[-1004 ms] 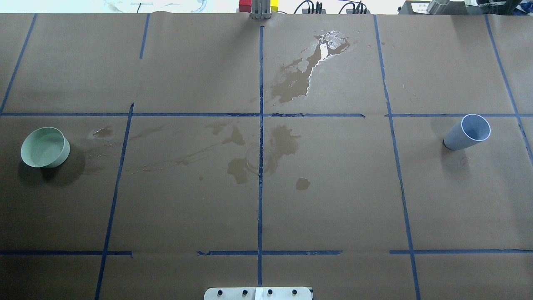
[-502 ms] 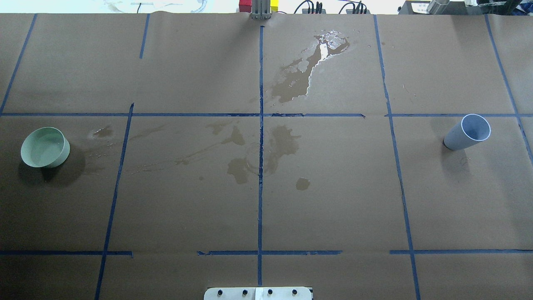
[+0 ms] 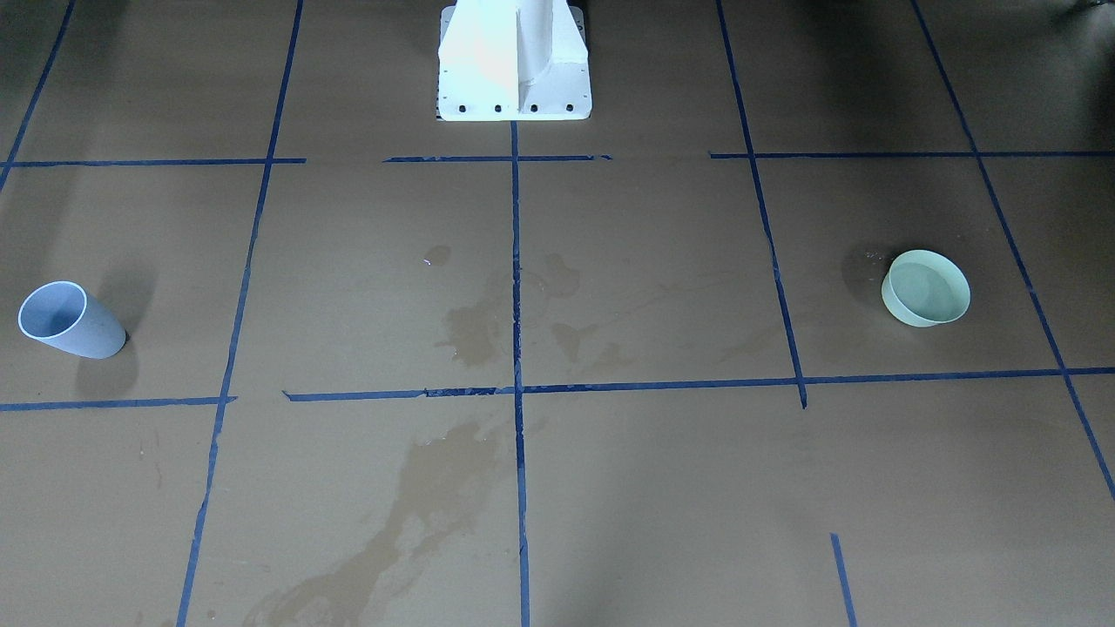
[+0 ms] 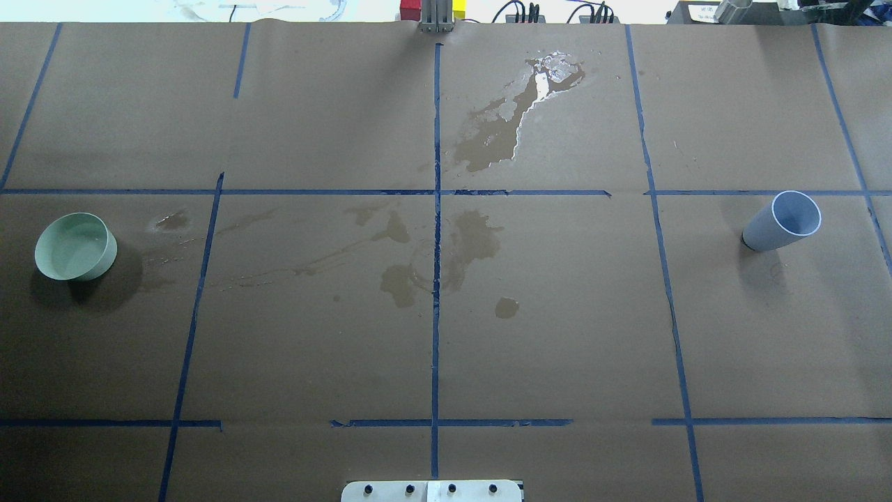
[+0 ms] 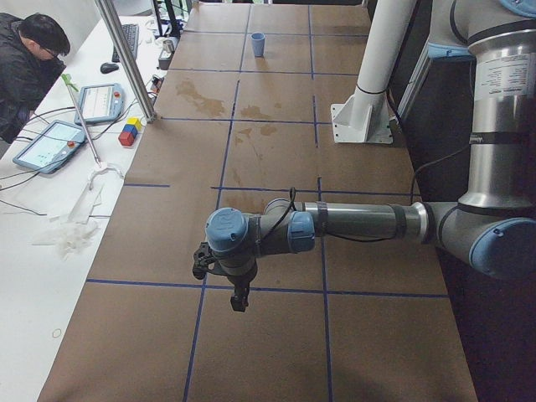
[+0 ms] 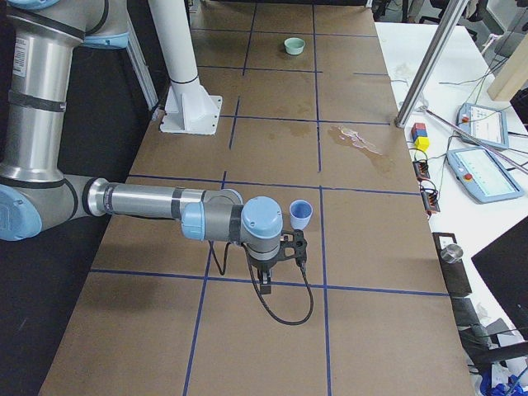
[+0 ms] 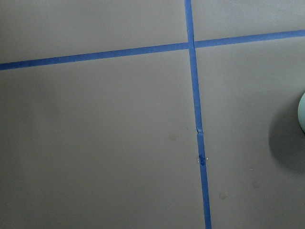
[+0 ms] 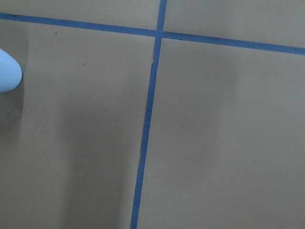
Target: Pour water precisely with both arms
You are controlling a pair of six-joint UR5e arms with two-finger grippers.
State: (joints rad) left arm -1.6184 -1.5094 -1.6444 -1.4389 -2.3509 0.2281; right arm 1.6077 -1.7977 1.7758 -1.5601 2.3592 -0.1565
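A mint-green bowl [image 4: 75, 246] [image 3: 925, 287] stands upright on the robot's left side of the table, with a little water [image 4: 68, 251] pale inside it. Across the table, on the robot's right side, stands a pale blue cup [image 4: 782, 221] [image 3: 68, 320]. Both arms show only in the side views. The left gripper [image 5: 237, 300] hangs over the table's left end; the bowl's edge [image 7: 302, 112] shows in the left wrist view. The right gripper [image 6: 266, 285] hangs just beside the cup [image 6: 300, 215]. Whether either gripper is open or shut, I cannot tell.
Wet spill patches [image 4: 512, 118] [image 4: 432, 258] darken the brown paper at the middle and far middle. The white pedestal [image 3: 514, 61] stands at the robot's edge. A person [image 5: 29, 59], tablets, coloured blocks [image 5: 129, 131] and a metal pole [image 5: 126, 59] are on the far side.
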